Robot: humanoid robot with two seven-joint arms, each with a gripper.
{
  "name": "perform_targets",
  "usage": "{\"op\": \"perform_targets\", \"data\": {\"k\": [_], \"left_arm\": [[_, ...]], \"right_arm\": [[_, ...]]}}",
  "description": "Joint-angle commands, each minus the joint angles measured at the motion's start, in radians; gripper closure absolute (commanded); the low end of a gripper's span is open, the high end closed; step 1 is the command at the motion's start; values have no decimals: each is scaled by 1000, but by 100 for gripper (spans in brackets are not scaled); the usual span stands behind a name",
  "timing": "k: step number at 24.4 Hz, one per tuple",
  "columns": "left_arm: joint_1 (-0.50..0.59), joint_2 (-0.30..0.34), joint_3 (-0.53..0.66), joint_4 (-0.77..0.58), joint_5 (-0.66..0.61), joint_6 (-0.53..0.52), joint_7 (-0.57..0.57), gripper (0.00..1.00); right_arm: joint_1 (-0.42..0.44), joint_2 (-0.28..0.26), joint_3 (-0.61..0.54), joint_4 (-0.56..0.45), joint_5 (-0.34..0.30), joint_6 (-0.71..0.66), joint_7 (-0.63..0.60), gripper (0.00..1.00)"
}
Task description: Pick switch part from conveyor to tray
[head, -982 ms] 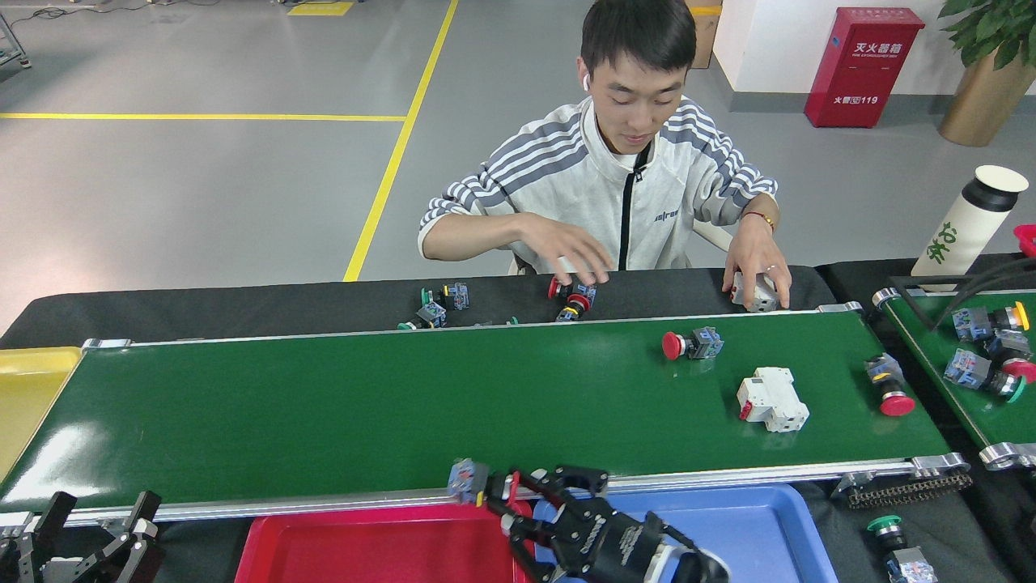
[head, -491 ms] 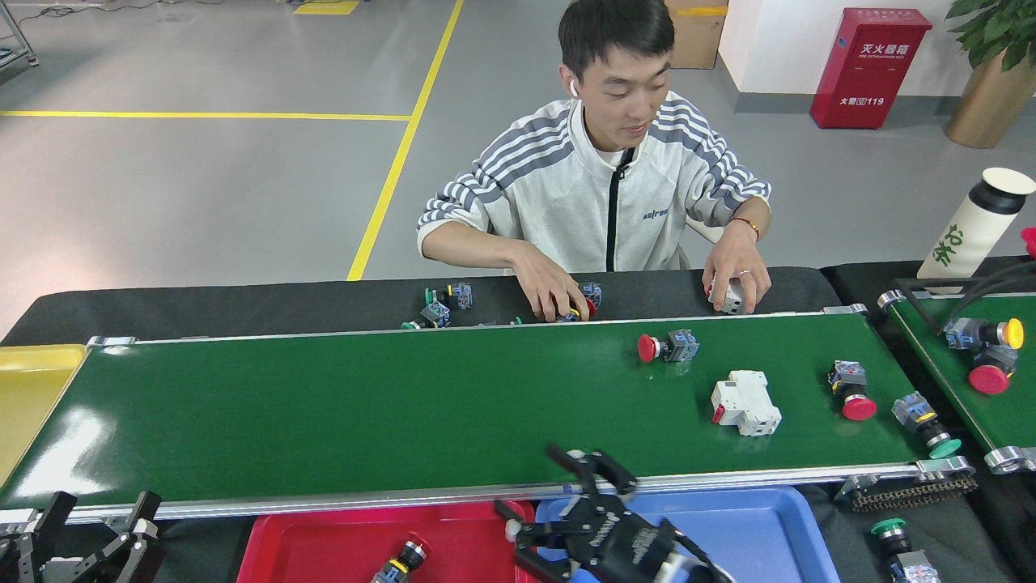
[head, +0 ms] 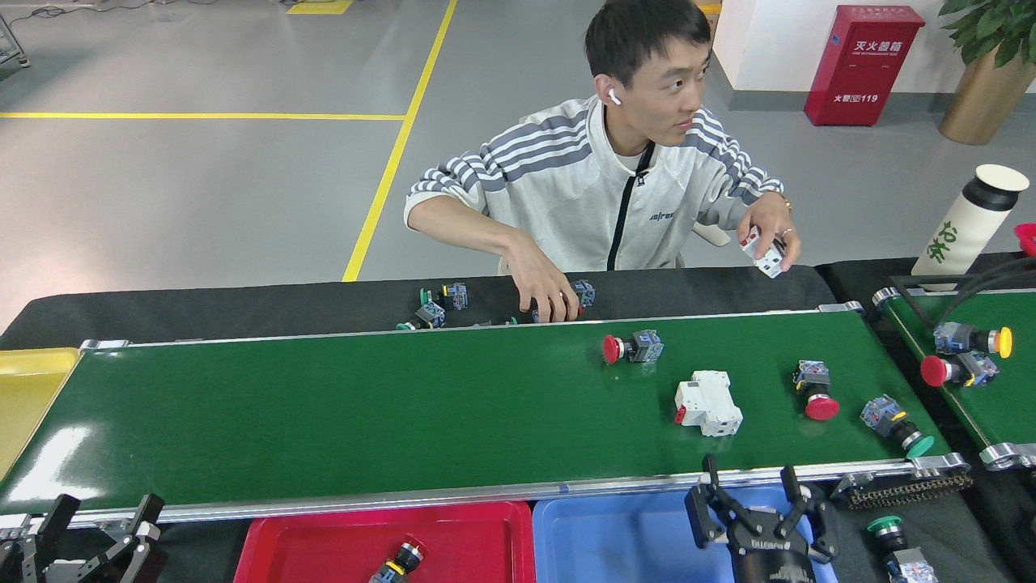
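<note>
The green conveyor (head: pixel 364 413) runs across the middle of the head view. On its right half lie a red-capped switch part (head: pixel 627 348), a white breaker block (head: pixel 708 402), another red-capped switch part (head: pixel 813 389) and a green-capped one (head: pixel 894 423). My right gripper (head: pixel 751 486) stands open and empty over the blue tray (head: pixel 615 542), just below the belt's near rail and the white block. The red tray (head: pixel 324 542) holds one switch part (head: pixel 396 563). My left gripper (head: pixel 101 518) is open at the bottom left corner, holding nothing.
A person sits behind the belt, one hand (head: pixel 550 295) on loose parts on the black table, the other holding a white block (head: pixel 765 253). A yellow tray (head: pixel 24 389) sits at the left end. A second belt (head: pixel 995 397) with switches is at right, near a bottle (head: pixel 967 223).
My right gripper let a switch part fall into the red tray, then swung right over the blue tray. The parts on the belt drifted left. The person lifted a white block.
</note>
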Motion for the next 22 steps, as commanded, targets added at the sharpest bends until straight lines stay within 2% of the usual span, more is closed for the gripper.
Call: {"op": "perform_targets", "data": {"k": [1, 11, 17, 18, 19, 21, 22], "left_arm": [[-2, 5, 1, -12, 1, -1, 3, 0], [-13, 8, 0, -6, -1, -1, 0, 0], [-16, 8, 0, -5, -1, -1, 0, 0], [-16, 10, 1, -3, -1, 1, 0, 0], [-16, 10, 1, -2, -1, 1, 0, 0], [-14, 5, 0, -3, -1, 1, 0, 0], [-13, 5, 0, -3, -1, 1, 0, 0]], "right_arm": [[-44, -5, 15, 23, 9, 5, 16, 4], [-169, 4, 122, 174, 0, -4, 70, 2], [-275, 52, 173, 313, -1, -4, 70, 2], [-292, 61, 173, 329, -1, -4, 70, 6], [-304, 60, 178, 338, 0, -6, 70, 17], [-315, 49, 210, 347, 2, -7, 73, 51], [-318, 35, 227, 349, 0, -9, 81, 64]]}}
